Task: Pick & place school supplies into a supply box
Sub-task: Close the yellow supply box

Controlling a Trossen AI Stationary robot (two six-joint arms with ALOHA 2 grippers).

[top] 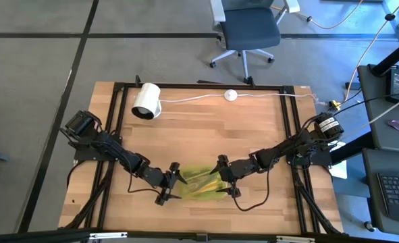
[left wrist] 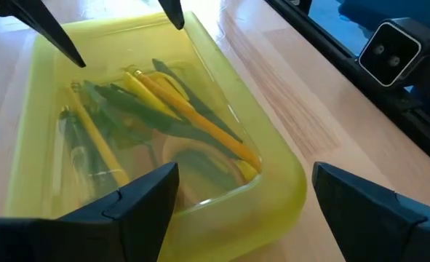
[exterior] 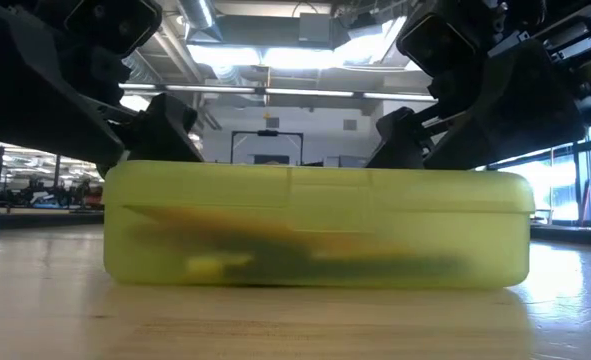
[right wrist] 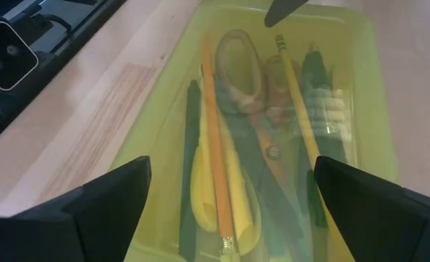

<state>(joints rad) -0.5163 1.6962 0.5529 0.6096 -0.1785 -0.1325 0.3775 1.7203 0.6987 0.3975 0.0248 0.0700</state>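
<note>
The supply box (top: 200,181), a translucent yellow-green case with its lid down, lies flat on the wooden table near the front edge. Through the lid (right wrist: 273,109) I see the school supplies: a yellow pencil (right wrist: 296,94), an orange pencil (right wrist: 213,145), dark pens (left wrist: 127,105) and scissors (right wrist: 240,58). My left gripper (left wrist: 245,175) stands open at the box's left end, fingers on either side of a corner. My right gripper (right wrist: 231,166) stands open over the box's right end, fingers spread narrower than the box. Neither plainly touches it.
A white cylinder roll (top: 146,101) lies at the far left of the table. A small white puck (top: 231,95) on a cable sits at the far edge. Black frame rails (top: 290,128) run along the table's sides. Bare wood lies between the box and the far edge.
</note>
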